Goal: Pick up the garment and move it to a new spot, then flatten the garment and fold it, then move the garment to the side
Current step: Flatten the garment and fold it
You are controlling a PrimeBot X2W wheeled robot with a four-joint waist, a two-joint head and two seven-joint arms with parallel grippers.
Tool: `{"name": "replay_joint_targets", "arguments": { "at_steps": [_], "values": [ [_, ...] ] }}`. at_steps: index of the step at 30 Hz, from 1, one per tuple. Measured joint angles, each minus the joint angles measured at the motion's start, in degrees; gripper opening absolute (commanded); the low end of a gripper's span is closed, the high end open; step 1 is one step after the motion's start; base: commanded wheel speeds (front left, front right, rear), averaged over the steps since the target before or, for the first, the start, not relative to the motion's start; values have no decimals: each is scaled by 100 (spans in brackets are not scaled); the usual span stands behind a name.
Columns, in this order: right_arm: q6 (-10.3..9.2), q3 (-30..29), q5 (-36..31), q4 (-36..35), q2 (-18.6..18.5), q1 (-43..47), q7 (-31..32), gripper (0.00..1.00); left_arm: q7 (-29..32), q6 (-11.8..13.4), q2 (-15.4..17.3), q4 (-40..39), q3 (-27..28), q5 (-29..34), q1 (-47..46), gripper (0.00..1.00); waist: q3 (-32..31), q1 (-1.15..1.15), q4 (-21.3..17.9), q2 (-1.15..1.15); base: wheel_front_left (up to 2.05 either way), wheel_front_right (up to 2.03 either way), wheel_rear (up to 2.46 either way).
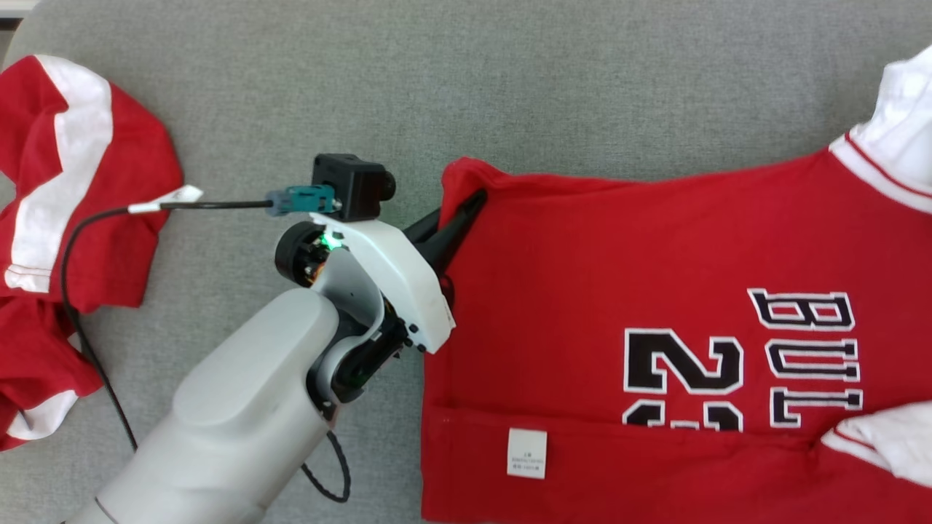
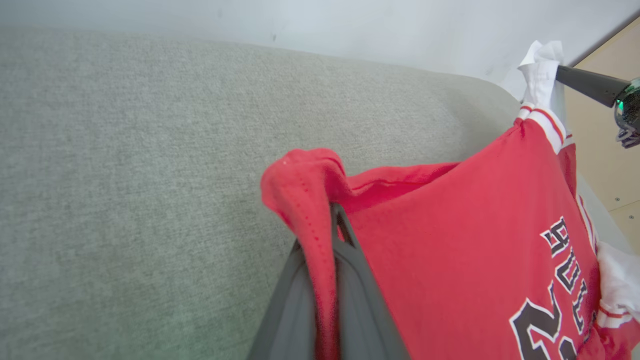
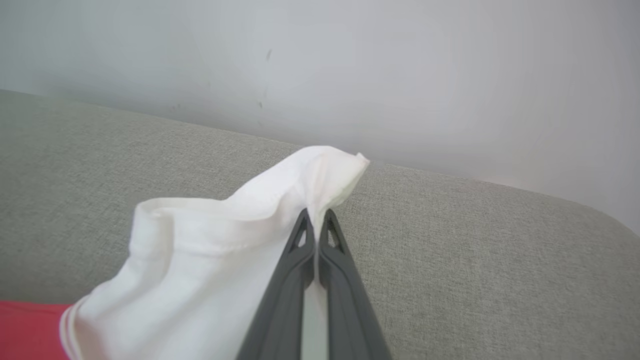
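1. The left gripper [image 1: 472,204] is pinching the red corner of the garment [image 1: 619,255], jaws pressed together.
2. The right gripper [image 3: 316,217] is clamping its white sleeve [image 3: 210,240].
3. The garment is lying spread on the grey fabric surface [image 1: 510,87]; a pale wall [image 3: 350,75] is standing behind.

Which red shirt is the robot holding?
The lettered jersey, pinched by the left end effector; the crumpled striped garment at the far left lies untouched.

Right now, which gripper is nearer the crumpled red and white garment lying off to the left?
Left. The left gripper pinches the jersey corner facing that garment, grey cushion between them; the right gripper grips the white sleeve at the far end.
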Motion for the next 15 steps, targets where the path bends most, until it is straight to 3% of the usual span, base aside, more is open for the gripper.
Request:
{"name": "replay_joint_targets", "arguments": {
  "at_steps": [7,15],
  "values": [
    [1,-10,207,-277,-65,162,-508,0,-435,132,9,-10,124,101,48,0,-143,0,-119,0,0,0,0],
    [1,-287,684,-1190,-310,1784,-1077,0,-876,364,211,-730,130,90,933,0,-501,0,-302,0,0,0,0]
  ]
}}
